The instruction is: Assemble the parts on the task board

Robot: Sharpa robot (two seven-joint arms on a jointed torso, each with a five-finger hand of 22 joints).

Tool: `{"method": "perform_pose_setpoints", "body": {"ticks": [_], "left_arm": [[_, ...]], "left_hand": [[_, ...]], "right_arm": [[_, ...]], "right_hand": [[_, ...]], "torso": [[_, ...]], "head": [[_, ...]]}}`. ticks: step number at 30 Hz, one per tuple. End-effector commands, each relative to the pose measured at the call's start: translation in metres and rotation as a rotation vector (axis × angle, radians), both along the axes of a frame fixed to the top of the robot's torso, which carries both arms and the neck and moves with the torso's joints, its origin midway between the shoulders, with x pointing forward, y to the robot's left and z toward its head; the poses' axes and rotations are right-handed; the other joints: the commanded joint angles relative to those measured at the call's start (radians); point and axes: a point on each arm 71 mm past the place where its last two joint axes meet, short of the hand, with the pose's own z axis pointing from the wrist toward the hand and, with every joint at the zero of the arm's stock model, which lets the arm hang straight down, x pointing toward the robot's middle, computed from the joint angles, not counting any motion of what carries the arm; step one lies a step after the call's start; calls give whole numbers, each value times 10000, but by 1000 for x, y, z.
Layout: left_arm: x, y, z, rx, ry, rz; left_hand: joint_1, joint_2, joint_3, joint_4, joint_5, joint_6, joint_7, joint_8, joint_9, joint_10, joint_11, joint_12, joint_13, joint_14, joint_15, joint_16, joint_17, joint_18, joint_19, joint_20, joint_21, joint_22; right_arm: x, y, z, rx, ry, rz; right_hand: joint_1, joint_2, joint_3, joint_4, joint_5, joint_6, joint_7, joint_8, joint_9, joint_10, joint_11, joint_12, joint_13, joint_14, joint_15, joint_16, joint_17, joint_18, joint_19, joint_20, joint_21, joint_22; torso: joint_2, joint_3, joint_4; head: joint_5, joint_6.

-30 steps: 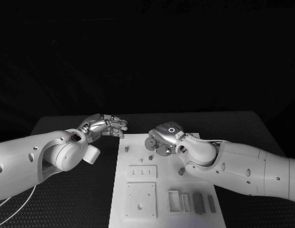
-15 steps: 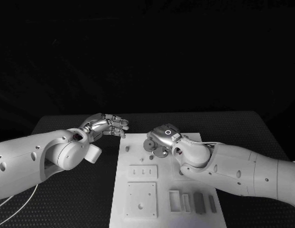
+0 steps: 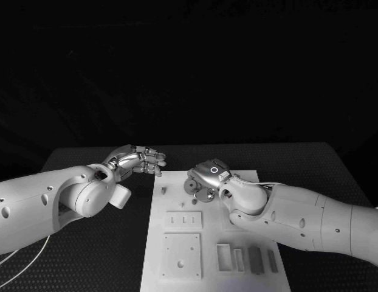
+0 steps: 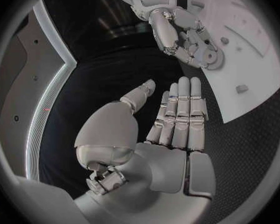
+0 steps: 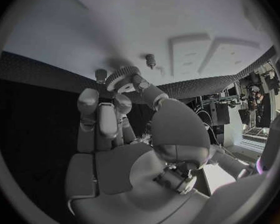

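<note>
The white task board (image 3: 208, 234) lies in the middle of the black table. My right hand (image 3: 206, 177) hovers over the board's far end and pinches a small grey gear (image 3: 192, 184) in its fingertips. That gear (image 5: 122, 78) hangs just above the board (image 5: 177, 20), close to a short peg (image 5: 101, 75), and a second peg (image 5: 150, 60) stands beyond it. My left hand (image 3: 140, 160) floats off the board's far left corner with nothing in it. Its fingers (image 4: 179, 115) lie straight and side by side, thumb apart, facing the right hand and the gear (image 4: 211, 60).
Two small pegs (image 3: 163, 190) (image 3: 193, 201) stand on the board near the right hand. Nearer me are a slotted block (image 3: 182, 219), a square plate (image 3: 180, 256) and a row of narrow rectangular pieces (image 3: 245, 258). Black mat (image 3: 93, 255) borders the board on both sides.
My right hand with the gear has shifted slightly left and nearer over the board's far end. The left hand has barely moved.
</note>
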Motion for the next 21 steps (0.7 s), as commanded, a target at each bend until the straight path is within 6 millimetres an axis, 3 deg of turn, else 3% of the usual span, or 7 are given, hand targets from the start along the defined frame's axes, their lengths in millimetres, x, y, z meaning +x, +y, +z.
{"method": "perform_pose_setpoints", "body": {"ticks": [1,17,21], "left_arm": [[0,-3,2,-69,-80,-211],[0,-1,2,-62,-76,-182],[0,-1,2,-56,-75,-165]], "left_hand": [[-75,-8,10,11,-46,15,69,-42,-11,32,15,-42,14,96,-4,-47,19,163,19,-66,-54,14],[-81,-8,11,10,-45,14,70,-45,-12,37,16,-57,16,100,-5,-61,31,163,21,-67,-62,18],[-81,-8,11,9,-45,14,70,-45,-12,38,16,-60,16,101,-5,-64,33,163,21,-67,-63,18]], "right_arm": [[0,0,-3,-236,70,26],[2,-14,-7,-233,290,-286],[2,-14,-7,-117,367,-313]], "right_hand": [[103,35,27,12,22,873,-60,106,169,92,7,-55,-10,16,-43,37,-13,690,17,-55,33,151],[49,-142,31,41,21,788,-21,33,157,58,46,-113,-32,-54,-11,-26,-164,690,7,-47,-13,134],[19,-276,42,92,22,738,-1,-4,158,29,64,-147,-38,-81,4,-58,-227,690,11,-47,-42,123]], "torso": [[-2,11,-8],[-6,20,-25],[-4,22,-21]], "head": [[16,-7],[30,-72],[23,-73]]}}
